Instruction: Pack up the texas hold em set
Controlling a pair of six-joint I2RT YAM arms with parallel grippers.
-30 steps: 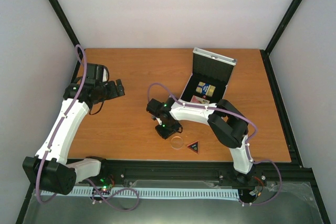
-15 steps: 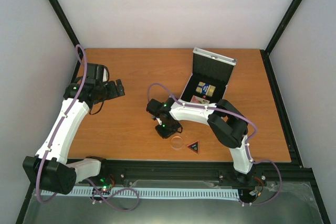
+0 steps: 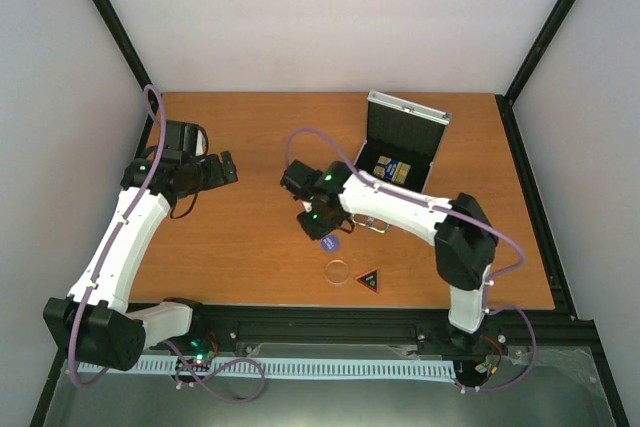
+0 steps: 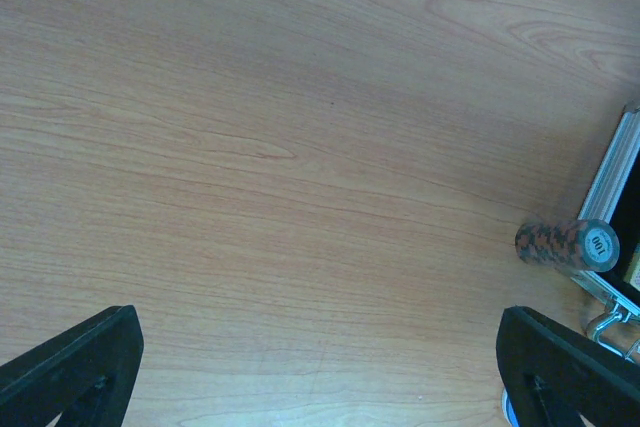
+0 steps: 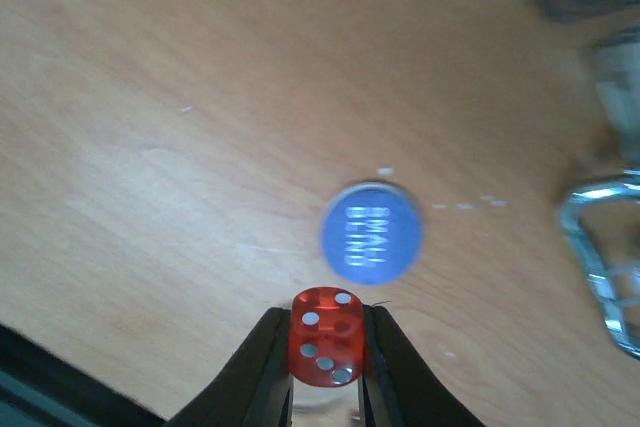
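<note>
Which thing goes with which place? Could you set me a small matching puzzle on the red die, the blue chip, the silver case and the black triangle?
Things:
1. red die
2. blue chip
3. silver case
4. black triangle

Places or states:
A. open, lid up, toward the far side of the table
B. pinched in the right gripper
C. lying flat on the wood, printed face up
D. near the front edge, beside the clear disc

Pairs: 1-B, 2-C, 3-A, 4-D.
</note>
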